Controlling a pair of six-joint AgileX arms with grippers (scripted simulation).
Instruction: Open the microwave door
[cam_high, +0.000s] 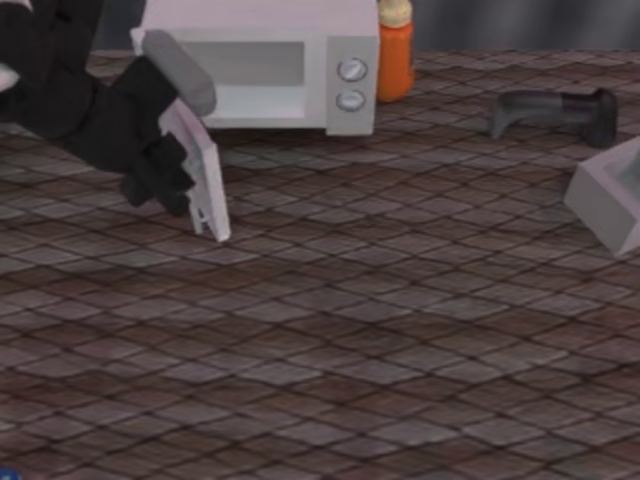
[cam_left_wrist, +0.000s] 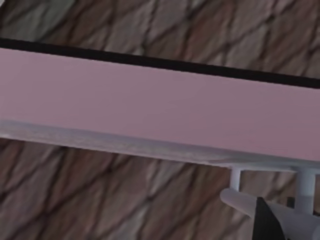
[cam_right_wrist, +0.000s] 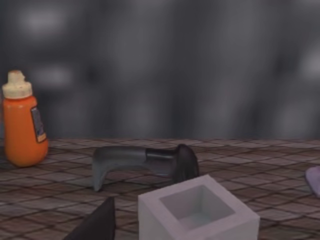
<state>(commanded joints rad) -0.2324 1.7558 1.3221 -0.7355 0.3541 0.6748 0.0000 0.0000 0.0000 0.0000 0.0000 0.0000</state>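
Microwave door (cam_high: 205, 185) swung wide open, left gripper (cam_high: 190, 200) at handle.

Microwave (cam_high: 300, 60): large white-grey box at 12 o'clock on the bench, toward the far edge, front facing the camera. Cavity exposed, pale interior visible. Control panel at the right end of the front, carrying two round silver knobs (cam_high: 351, 84) stacked one above the other.

Microwave door (cam_high: 200, 175): thin white-grey panel, hinged at the left side of the front, swung wide open. Free edge projecting toward 6 o'clock, away from the cavity. Pale bar handle (cam_left_wrist: 270, 202) standing off the panel on two short posts near the free edge. Broad pinkish-white door face (cam_left_wrist: 160, 105) filling the left wrist view.
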